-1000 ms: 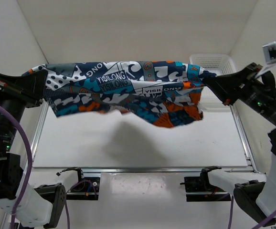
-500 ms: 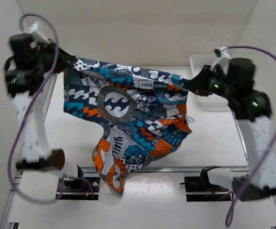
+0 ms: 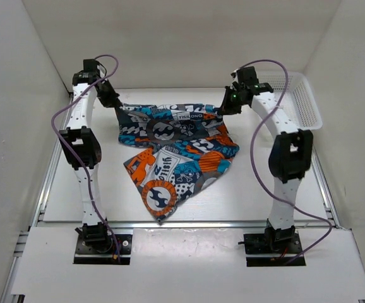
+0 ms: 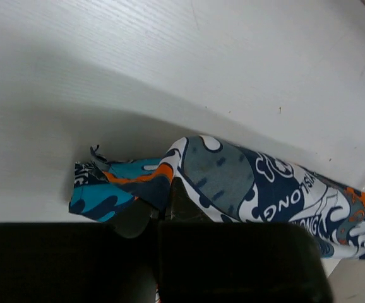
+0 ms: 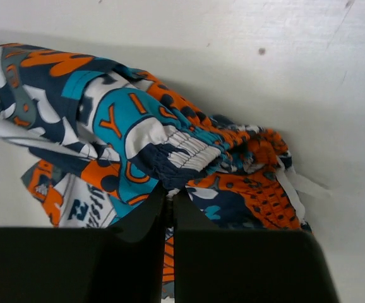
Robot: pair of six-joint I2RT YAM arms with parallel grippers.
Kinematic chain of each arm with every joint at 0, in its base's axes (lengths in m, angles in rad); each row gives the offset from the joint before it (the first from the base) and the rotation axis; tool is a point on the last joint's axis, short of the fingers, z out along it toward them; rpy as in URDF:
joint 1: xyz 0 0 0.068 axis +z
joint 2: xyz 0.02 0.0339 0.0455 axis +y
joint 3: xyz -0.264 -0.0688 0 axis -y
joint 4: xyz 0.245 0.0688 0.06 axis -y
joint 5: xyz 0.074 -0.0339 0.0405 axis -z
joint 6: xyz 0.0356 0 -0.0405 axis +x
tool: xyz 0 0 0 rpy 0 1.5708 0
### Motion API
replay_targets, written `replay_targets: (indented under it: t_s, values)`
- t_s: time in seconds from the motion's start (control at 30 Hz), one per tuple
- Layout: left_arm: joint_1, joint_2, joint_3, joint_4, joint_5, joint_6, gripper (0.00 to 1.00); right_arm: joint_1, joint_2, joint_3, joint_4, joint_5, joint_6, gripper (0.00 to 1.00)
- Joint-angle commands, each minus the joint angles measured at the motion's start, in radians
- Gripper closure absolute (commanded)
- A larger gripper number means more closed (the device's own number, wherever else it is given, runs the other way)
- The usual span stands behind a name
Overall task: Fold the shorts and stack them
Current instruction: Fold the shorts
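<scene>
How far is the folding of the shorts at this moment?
Done: the shorts lie with only their near part on the table, one leg skewed toward the near edge. In hand: the left fingers and right fingers are shut on their two far corners. Left: no fold made yet, nothing stacked.

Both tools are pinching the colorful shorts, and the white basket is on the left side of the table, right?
Not quite. The left tool and right tool do pinch the shorts, but the white basket is on the right side. The top view shows it.
</scene>
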Motion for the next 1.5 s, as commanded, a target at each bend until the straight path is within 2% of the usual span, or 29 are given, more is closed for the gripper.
replay_targets:
  t_s: [0.0,0.07,0.2,0.4,0.43,0.5,0.53,0.63,0.77,0.9,1.03,1.2,1.23,1.27,1.3,1.33,1.37,1.4,1.43,1.47]
  values:
    - [0.057,-0.055,0.094,0.088,-0.170,0.046,0.90,-0.068,0.107,0.163,-0.038,0.097,-0.053,1.00]
    - [0.057,-0.064,0.105,0.088,-0.157,0.046,0.90,-0.077,0.152,0.235,-0.059,0.070,-0.043,1.00]
    - [0.028,-0.192,-0.031,0.088,-0.157,0.046,0.90,-0.086,0.129,0.188,-0.069,0.056,-0.043,1.00]
    - [-0.084,-0.597,-0.430,0.065,-0.157,0.034,0.90,-0.109,0.008,-0.002,-0.030,0.051,-0.043,1.00]
    - [-0.130,-0.640,-0.541,0.065,-0.157,0.015,0.90,-0.120,-0.013,-0.021,-0.030,0.051,-0.043,1.00]
    - [-0.187,-0.726,-0.662,0.074,-0.157,-0.009,0.90,-0.120,-0.041,-0.061,-0.021,0.051,-0.043,1.00]
    - [-0.251,-0.804,-0.770,0.088,-0.157,-0.037,0.90,-0.120,-0.076,-0.103,-0.021,0.063,-0.043,1.00]
    - [-0.354,-0.936,-0.907,0.088,-0.166,-0.092,0.90,-0.129,-0.147,-0.206,-0.012,0.095,-0.043,1.00]
    - [-0.544,-1.058,-1.131,0.097,-0.208,-0.219,0.90,-0.129,-0.280,-0.340,-0.012,0.134,-0.043,1.00]
    - [-0.650,-1.107,-1.283,0.117,-0.238,-0.307,0.90,-0.129,-0.360,-0.489,-0.023,0.171,-0.033,1.00]
    - [-0.758,-1.116,-1.359,0.108,-0.255,-0.377,0.90,-0.129,-0.481,-0.671,-0.003,0.265,-0.022,1.00]
    - [-0.862,-1.093,-1.450,0.097,-0.266,-0.475,0.90,-0.129,-0.613,-0.791,0.006,0.313,-0.011,1.00]
    - [-0.862,-1.093,-1.463,0.097,-0.275,-0.485,0.90,-0.129,-0.622,-0.805,-0.003,0.313,-0.001,0.86]
    - [-0.862,-1.078,-1.472,0.097,-0.275,-0.494,0.83,-0.129,-0.622,-0.831,-0.003,0.313,-0.001,0.67]
    - [-0.862,-1.052,-1.472,0.084,-0.292,-0.506,0.76,-0.129,-0.632,-0.842,0.012,0.313,-0.001,0.44]
    - [-0.862,-1.038,-1.472,0.084,-0.301,-0.506,0.69,-0.129,-0.632,-0.852,0.025,0.313,-0.001,0.26]
    - [-0.862,-1.026,-1.472,0.084,-0.312,-0.506,0.56,-0.129,-0.632,-0.862,0.039,0.301,-0.001,0.06]
    - [-0.862,-1.015,-1.463,0.071,-0.324,-0.506,0.26,-0.129,-0.632,-0.862,0.048,0.301,-0.001,0.01]
    - [-0.862,-1.015,-1.448,0.061,-0.346,-0.515,0.06,-0.129,-0.632,-0.862,0.057,0.291,-0.001,0.01]
    - [-0.862,-1.015,-1.437,0.061,-0.356,-0.516,0.00,-0.129,-0.632,-0.862,0.057,0.290,0.009,0.01]
